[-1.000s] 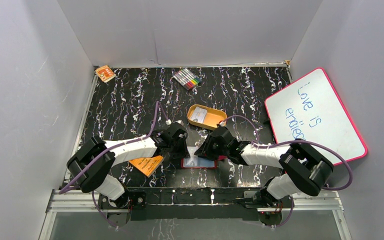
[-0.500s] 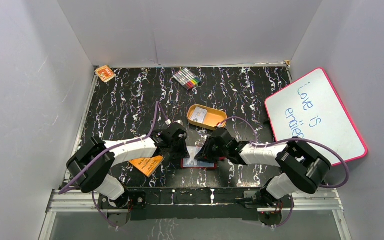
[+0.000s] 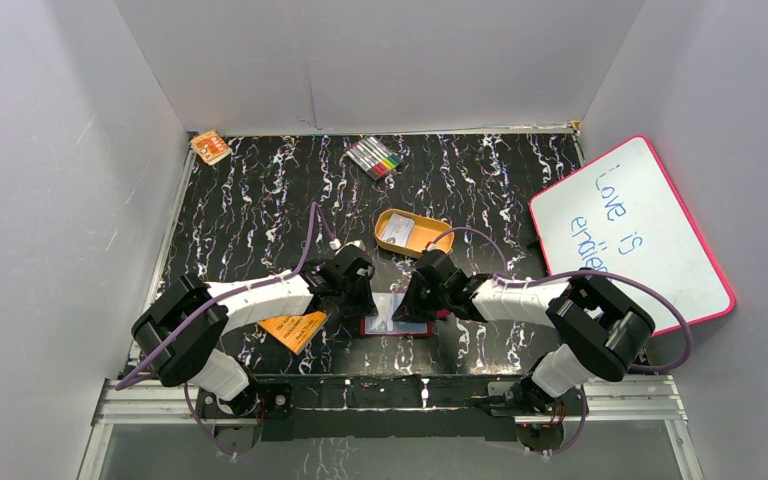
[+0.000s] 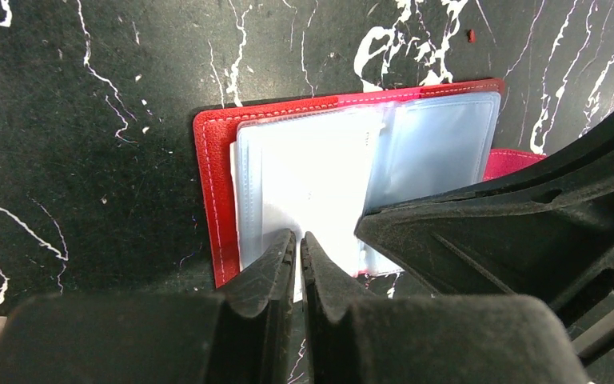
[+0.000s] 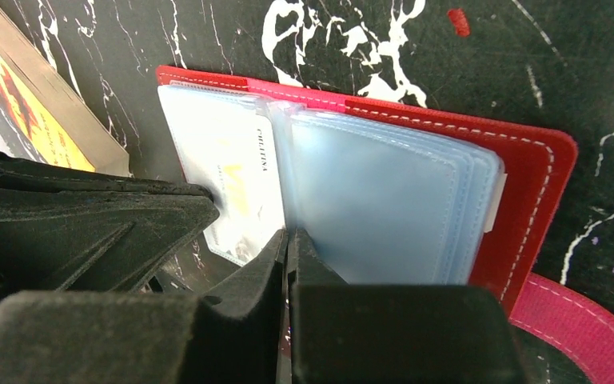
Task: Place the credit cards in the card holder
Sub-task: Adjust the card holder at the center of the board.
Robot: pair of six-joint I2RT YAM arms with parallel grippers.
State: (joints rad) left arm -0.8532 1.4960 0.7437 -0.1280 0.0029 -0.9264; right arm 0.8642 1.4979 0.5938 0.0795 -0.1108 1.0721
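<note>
The red card holder point(image 3: 397, 322) lies open near the table's front edge, its bluish-clear pockets up; it also shows in the left wrist view point(image 4: 208, 200) and the right wrist view point(image 5: 544, 184). A whitish credit card point(image 4: 312, 184) sits partly in the left pocket, and its near edge sticks out toward me; it also shows in the right wrist view point(image 5: 232, 176). My left gripper point(image 4: 297, 240) is shut on that near edge. My right gripper point(image 5: 290, 236) is shut, its tips at the near edge of the pockets by the fold. Both grippers meet over the holder, left point(image 3: 365, 300) and right point(image 3: 415, 300). Another card point(image 3: 396, 231) lies in the tin.
An orange-tan oval tin point(image 3: 428, 240) stands just behind the holder. A flat orange booklet point(image 3: 293, 328) lies under my left arm. A pink-rimmed whiteboard point(image 3: 630, 230) leans at the right. Markers point(image 3: 375, 157) and a small orange box point(image 3: 210, 147) lie at the back.
My right gripper has dropped a little and closed over the holder's middle. The card at the holder has not shifted, nor has my left gripper. The holder stays in place.
</note>
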